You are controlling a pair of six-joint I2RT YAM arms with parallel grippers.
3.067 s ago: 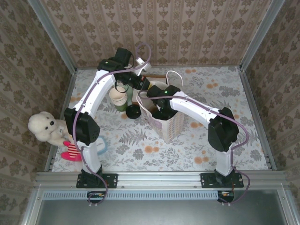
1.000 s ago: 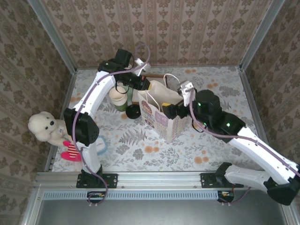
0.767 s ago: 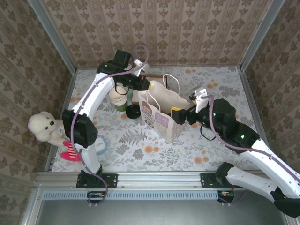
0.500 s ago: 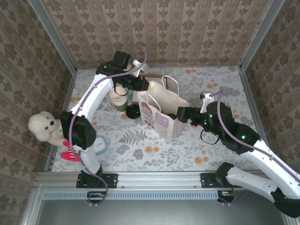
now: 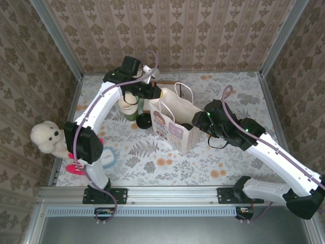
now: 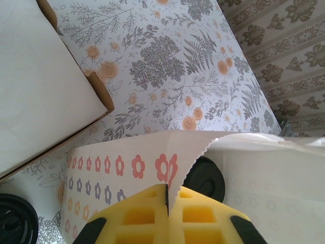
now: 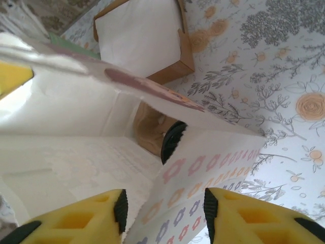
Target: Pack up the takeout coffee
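The takeout coffee's black lid shows inside the flowered paper bag, low down near its right wall. The left wrist view has that lid just past the bag's zigzag rim. My left gripper is shut on that rim at the bag's far left corner, and appears in the top view. My right gripper is half open and closing, the bag's right wall between its pads; the lid sits edge-on below. From above, the right gripper hovers at the bag's right side.
A stack of lidless cream cups and a loose black lid stand left of the bag. A brown box with white contents sits behind it. A teddy bear and a pink item lie at the left edge.
My right arm has come up out of the bag and swung to its right side, gripper now empty. The lidded cup stays inside. The left gripper kept holding the rim.
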